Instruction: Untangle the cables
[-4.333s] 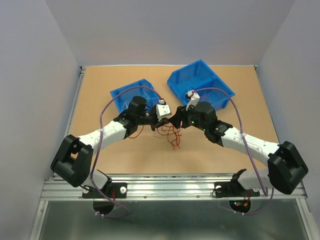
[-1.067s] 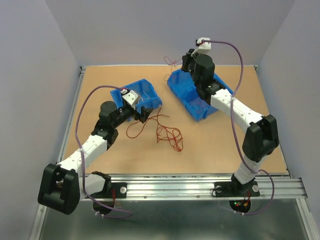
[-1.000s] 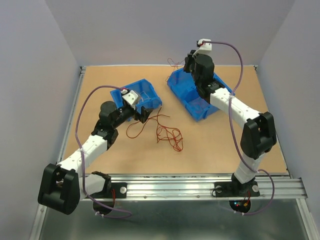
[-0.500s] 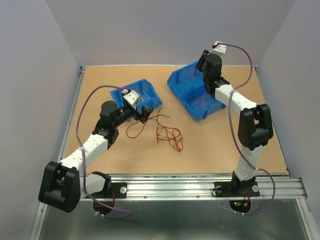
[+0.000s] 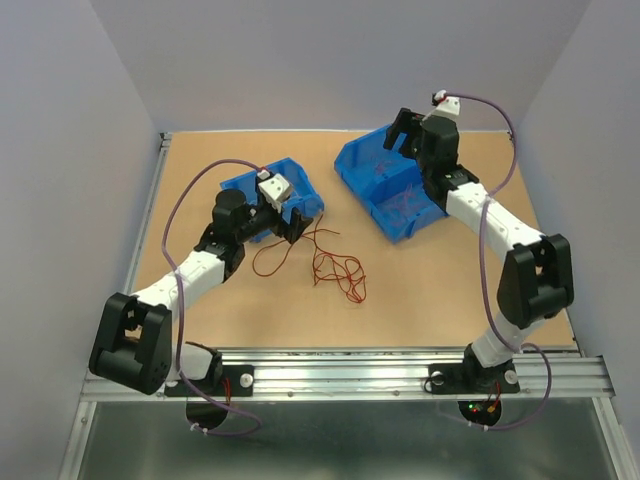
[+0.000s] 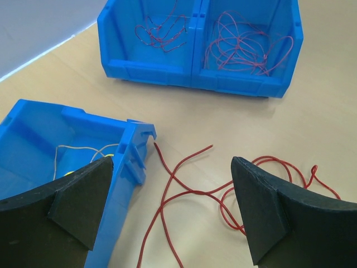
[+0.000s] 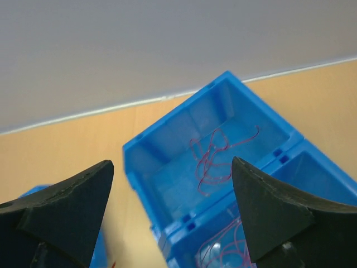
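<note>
My left claw (image 5: pixel 293 224) was well above the table at mid-left, jaws spread wide, the left arm (image 5: pixel 195 272) stretched out behind it. My right arm (image 5: pixel 480 215) reached to the far right, elbow bent, the right claw (image 5: pixel 403 128) gaping wide too.

Left arm (image 5: pixel 195 272) and right arm (image 5: pixel 478 208): white links, black joints, purple cords (image 5: pixel 178 207); black wedge-shaped fingers (image 6: pixel 82 196), seemingly matte.
</note>
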Available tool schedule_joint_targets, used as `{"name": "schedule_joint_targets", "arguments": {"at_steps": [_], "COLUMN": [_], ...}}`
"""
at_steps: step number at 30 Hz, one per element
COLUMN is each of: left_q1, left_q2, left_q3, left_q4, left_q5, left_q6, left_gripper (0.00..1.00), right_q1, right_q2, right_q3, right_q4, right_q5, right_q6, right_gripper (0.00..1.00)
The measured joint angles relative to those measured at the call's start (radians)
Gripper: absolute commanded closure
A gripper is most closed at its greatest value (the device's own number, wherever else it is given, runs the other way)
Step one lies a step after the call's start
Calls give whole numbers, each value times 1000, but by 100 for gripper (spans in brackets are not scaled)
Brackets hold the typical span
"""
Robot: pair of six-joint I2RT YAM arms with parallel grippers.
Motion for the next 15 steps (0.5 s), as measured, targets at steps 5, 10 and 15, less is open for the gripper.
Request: {"name": "schedule_joint_targets", "arguments": {"at_steps": [5, 10, 15], "left_q1": [0, 0, 0], "left_q2": [12, 7, -42], "left_q3": [8, 8, 7], "left_q4": [-28, -34, -39], "left_q5": [0, -11, -57], "left_q6": [7, 13, 28], "left_gripper": [1, 1, 1], "right_q1": [10, 154, 381], "right_q2": [-186, -225, -178], "right_q3": [-186, -333, -351], "right_q4": [-52, -104, -183], "right_q5": [-164, -233, -275], "right_q6": [87, 84, 2], "right_gripper": [5, 9, 11]}}
